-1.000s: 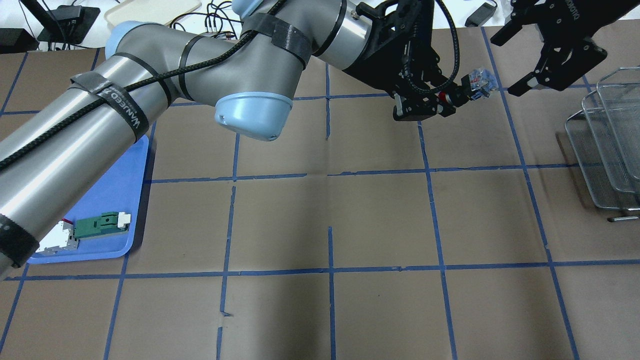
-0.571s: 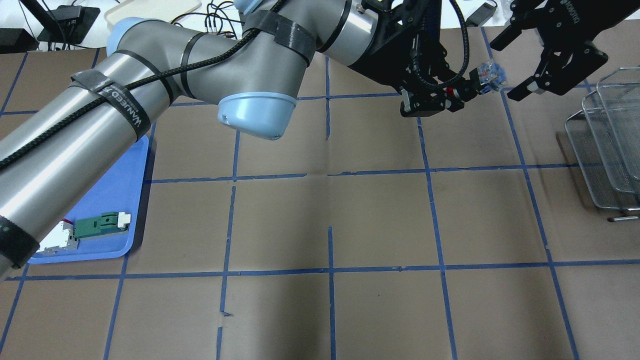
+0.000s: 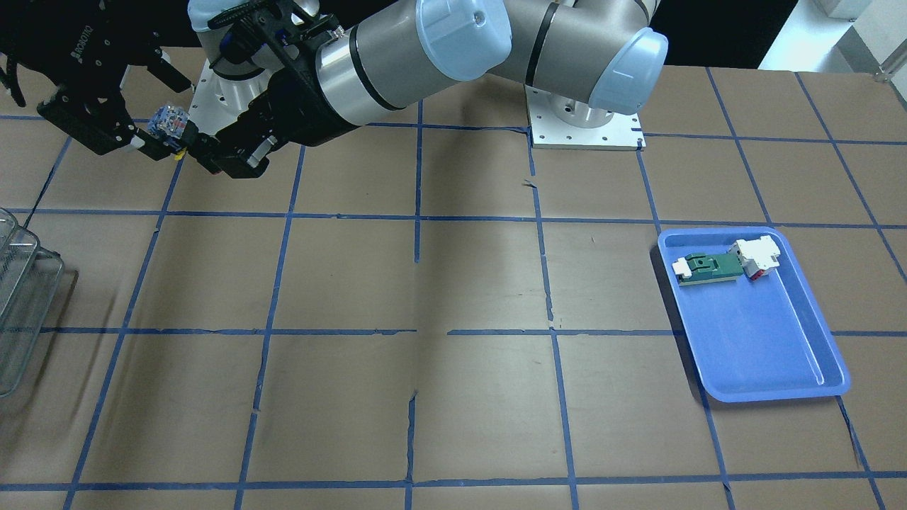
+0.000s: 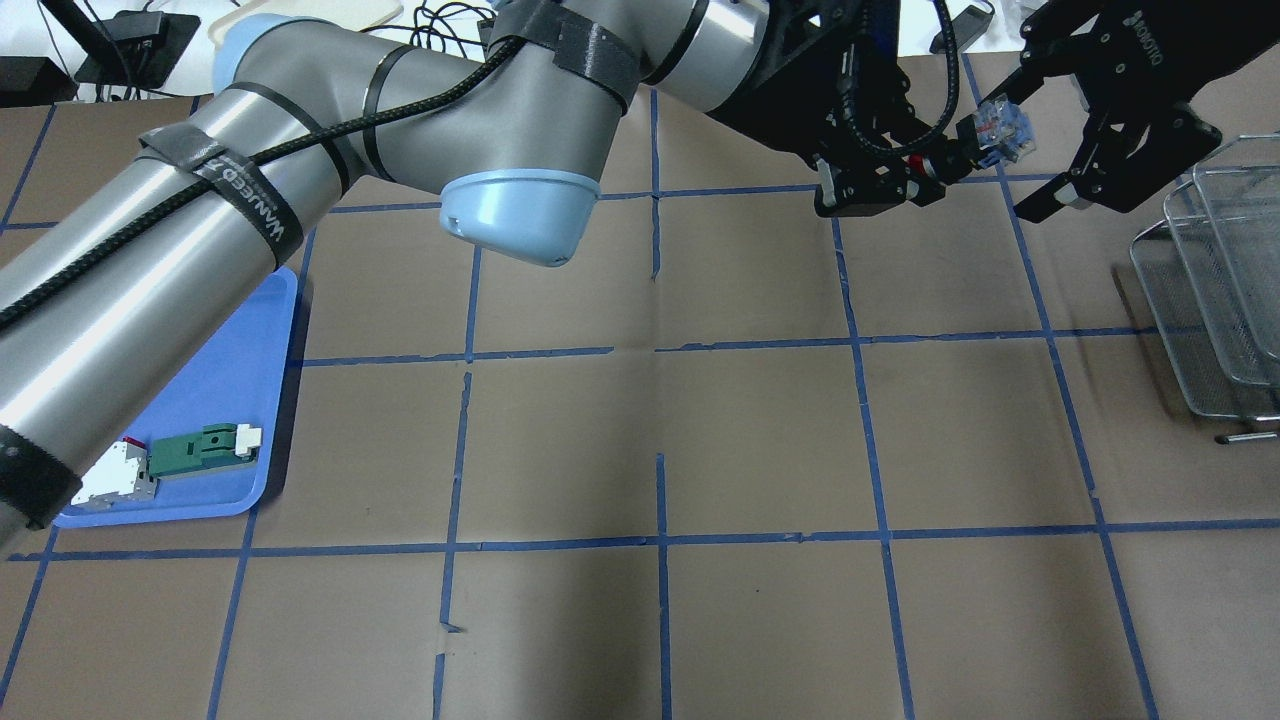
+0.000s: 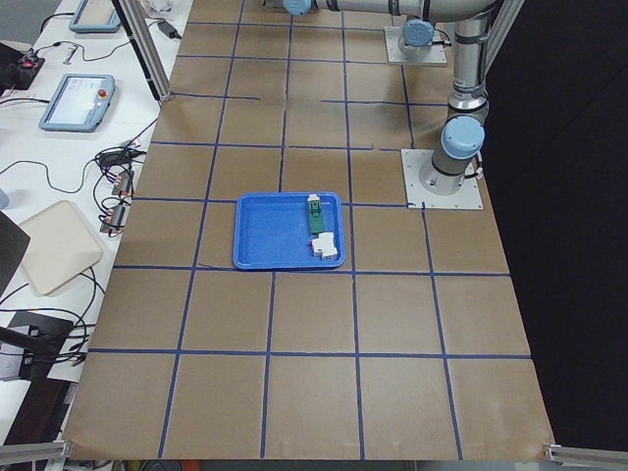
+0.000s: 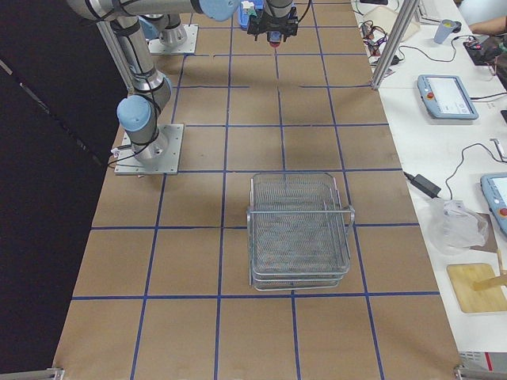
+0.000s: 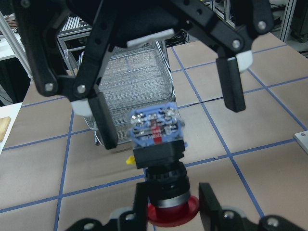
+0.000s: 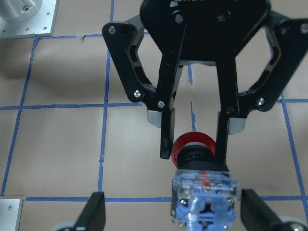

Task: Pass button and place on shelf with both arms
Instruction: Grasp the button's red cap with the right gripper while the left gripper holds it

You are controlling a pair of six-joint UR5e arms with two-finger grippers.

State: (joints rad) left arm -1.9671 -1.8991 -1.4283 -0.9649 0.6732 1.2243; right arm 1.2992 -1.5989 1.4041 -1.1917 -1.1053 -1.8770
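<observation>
My left gripper [image 4: 922,172] is shut on the button [image 4: 985,132] at its red cap and black body, and holds it in the air at the far right of the table. The bluish clear block points at my right gripper [image 4: 1032,145], which is open with one finger on each side of the block, not touching it. The left wrist view shows the button [image 7: 156,132] between the right gripper's fingers [image 7: 103,120]. The right wrist view shows the block [image 8: 204,192] close up. The wire shelf [image 4: 1210,290] stands to the right, also in the exterior right view [image 6: 301,229].
A blue tray [image 4: 240,400] at the near left holds a green-and-white flat part [image 4: 200,447] and a white block with red [image 4: 115,478]. The left arm [image 4: 300,170] stretches across the far half of the table. Blue tape lines grid the brown table.
My left gripper has held the button nearly in place. The clear block now sits between the right gripper's open fingers. The right gripper shifted slightly.
</observation>
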